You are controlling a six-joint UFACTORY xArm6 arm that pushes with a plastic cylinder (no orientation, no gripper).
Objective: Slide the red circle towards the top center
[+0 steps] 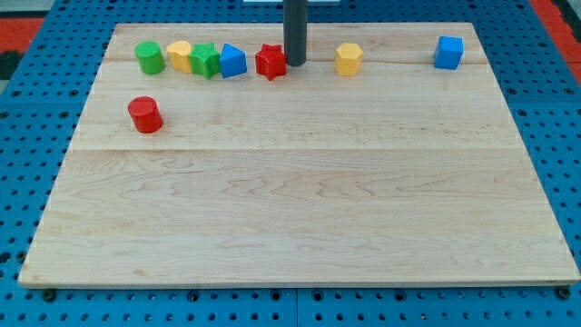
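Wooden board (300, 218) with coloured blocks and a dark upright rod.
The red circle (145, 115) sits alone at the view's left, nearer than the top row; my tip (295, 64) touches the red star (270, 62), the rod's upper end cut off.

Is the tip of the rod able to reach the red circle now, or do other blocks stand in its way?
Probably yes. My tip is beside the red star at the view's top; the red circle lies alone, lower left, with bare board between them below the block row.
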